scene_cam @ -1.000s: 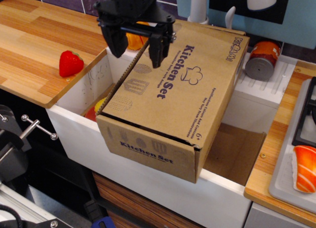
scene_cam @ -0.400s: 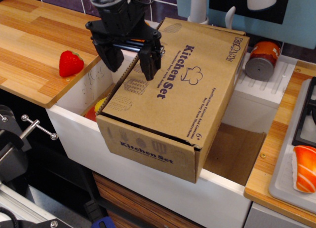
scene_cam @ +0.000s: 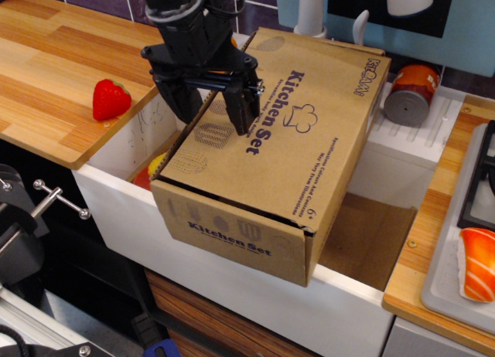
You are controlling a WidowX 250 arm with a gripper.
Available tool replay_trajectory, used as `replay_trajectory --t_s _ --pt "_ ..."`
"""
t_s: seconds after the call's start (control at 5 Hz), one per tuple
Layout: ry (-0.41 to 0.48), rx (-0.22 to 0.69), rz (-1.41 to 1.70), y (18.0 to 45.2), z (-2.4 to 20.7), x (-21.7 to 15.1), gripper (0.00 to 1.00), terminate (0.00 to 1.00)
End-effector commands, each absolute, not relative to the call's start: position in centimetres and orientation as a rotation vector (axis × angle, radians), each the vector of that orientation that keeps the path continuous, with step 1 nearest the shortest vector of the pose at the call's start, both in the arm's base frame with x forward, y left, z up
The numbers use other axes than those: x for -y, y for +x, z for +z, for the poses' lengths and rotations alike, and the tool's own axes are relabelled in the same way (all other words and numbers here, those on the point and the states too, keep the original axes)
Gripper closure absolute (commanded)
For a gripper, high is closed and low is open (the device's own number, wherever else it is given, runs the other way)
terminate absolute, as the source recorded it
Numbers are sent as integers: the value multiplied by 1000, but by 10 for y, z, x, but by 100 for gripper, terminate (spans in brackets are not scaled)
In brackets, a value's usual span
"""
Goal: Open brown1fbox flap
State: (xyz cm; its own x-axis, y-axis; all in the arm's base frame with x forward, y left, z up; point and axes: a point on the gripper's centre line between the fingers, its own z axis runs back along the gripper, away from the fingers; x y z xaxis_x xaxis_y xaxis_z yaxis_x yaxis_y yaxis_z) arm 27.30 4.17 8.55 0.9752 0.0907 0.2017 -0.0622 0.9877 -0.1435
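The brown1fbox (scene_cam: 247,237) is a large brown cardboard box resting tilted across the white sink basin (scene_cam: 116,195), its short end with small purple "Kitchen Set" print facing me. Its flap (scene_cam: 302,133), the big top panel with the chef-hat logo, lies closed. My black gripper (scene_cam: 214,113) is open and straddles the flap's left long edge. One finger (scene_cam: 243,110) is over the flap's top. The other finger (scene_cam: 182,102) is outside the box on the left. I cannot tell whether the fingers touch the cardboard.
A red strawberry (scene_cam: 110,99) lies on the wooden counter (scene_cam: 46,63) at left. An orange can (scene_cam: 412,93) lies on the draining board at the back right. A salmon sushi piece (scene_cam: 477,263) sits on a grey tray at right. A tap (scene_cam: 312,9) stands behind the box. Colourful items (scene_cam: 151,171) show in the sink beside the box.
My gripper has come down and slightly toward me onto the flap's left edge. Its fingers now sit lower around that edge. The box and flap have not moved.
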Motion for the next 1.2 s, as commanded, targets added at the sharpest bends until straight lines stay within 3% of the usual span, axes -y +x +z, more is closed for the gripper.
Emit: replay_trajectory --t_s 0.0,0.2,0.6,1.0 --pt "-173 230 92 277 84 -33 0 0" --pt "-198 232 106 277 83 -25 0 0" --pt "-225 203 160 275 106 12 0 0" --pt "-156 190 225 267 143 32 0 0"
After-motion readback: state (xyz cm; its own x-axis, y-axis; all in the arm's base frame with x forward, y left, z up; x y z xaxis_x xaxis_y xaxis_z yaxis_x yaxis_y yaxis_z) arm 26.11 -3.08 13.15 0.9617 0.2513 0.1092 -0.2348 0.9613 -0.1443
